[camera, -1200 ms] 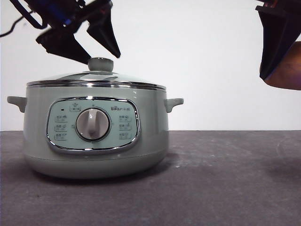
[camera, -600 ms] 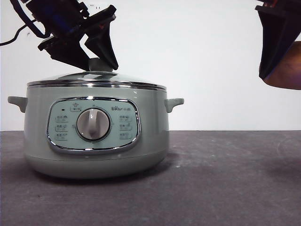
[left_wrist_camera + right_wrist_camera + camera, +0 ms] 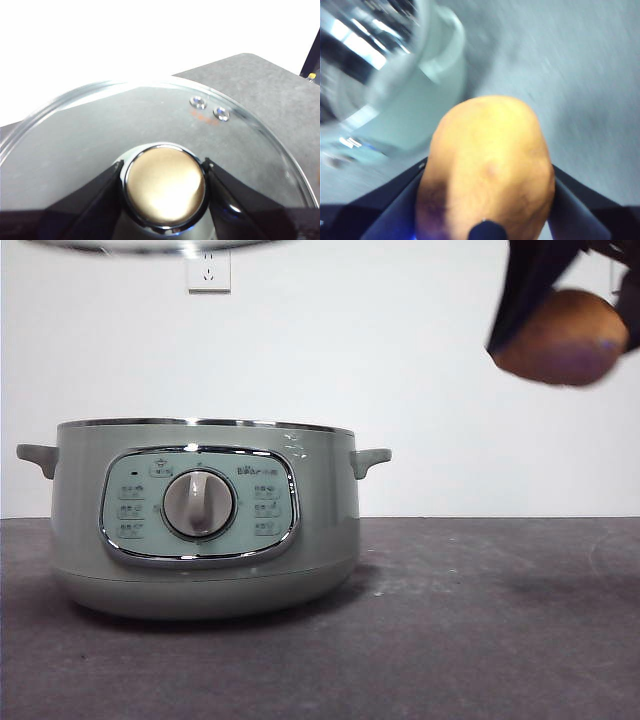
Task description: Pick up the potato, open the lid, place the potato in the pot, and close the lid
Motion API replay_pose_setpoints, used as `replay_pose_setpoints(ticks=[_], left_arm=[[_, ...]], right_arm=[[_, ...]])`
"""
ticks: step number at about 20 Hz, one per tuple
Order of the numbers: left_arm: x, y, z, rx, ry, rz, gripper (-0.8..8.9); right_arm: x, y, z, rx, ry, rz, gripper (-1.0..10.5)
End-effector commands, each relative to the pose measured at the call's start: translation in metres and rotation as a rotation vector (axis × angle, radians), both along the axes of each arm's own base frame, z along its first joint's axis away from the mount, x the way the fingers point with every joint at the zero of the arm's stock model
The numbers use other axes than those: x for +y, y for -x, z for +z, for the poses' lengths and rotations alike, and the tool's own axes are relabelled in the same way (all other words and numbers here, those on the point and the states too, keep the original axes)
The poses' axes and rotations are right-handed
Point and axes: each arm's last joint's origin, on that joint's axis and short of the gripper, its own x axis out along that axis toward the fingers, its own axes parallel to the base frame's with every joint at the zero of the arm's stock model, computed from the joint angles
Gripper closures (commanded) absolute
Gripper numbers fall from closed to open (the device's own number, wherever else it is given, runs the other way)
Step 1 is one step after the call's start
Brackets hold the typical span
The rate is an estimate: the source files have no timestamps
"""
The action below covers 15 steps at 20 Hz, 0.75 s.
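Note:
The sage-green pot (image 3: pixel 205 515) stands open on the table at the left in the front view. The glass lid (image 3: pixel 150 130) is lifted high; only its chrome rim (image 3: pixel 150 245) shows at the top edge of the front view. My left gripper (image 3: pixel 164 187) is shut on the lid's round knob (image 3: pixel 164 186). My right gripper (image 3: pixel 487 200) is shut on the orange-brown potato (image 3: pixel 487 180) and holds it in the air at the upper right (image 3: pixel 560 338), right of the pot and above its rim. The pot (image 3: pixel 420 100) shows blurred in the right wrist view.
The dark grey table (image 3: pixel 480 620) stretches to the right of the pot. A white wall with a power socket (image 3: pixel 208 270) stands behind. The pot's two side handles (image 3: pixel 370 460) stick out at rim height.
My left gripper closed on the knob and lifted the lid up off the pot, almost out of the front view. My right gripper moved left and slightly up with the potato.

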Motion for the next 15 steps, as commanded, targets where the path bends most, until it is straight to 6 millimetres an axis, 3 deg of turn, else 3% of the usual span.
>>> replay_pose_setpoints(ticks=[1, 4, 9, 12, 15], left_arm=[[0.016, 0.029, 0.024, -0.1, -0.001, 0.014, 8.21], [0.036, 0.065, 0.039, -0.148, 0.013, 0.058, 8.21], [0.063, 0.115, 0.048, -0.251, 0.059, 0.122, 8.21], [0.073, 0.133, 0.049, -0.281, 0.075, 0.14, 8.21], [0.076, 0.138, 0.048, -0.279, 0.069, 0.164, 8.21]], right_arm=[[0.014, -0.014, 0.019, -0.054, 0.0, 0.062, 9.6], [0.043, -0.038, 0.037, -0.081, 0.024, 0.142, 9.6], [0.11, -0.083, 0.046, -0.065, 0.106, 0.299, 9.6], [0.153, -0.107, 0.039, -0.074, 0.141, 0.383, 9.6], [0.19, -0.127, 0.016, -0.061, 0.179, 0.441, 9.6]])
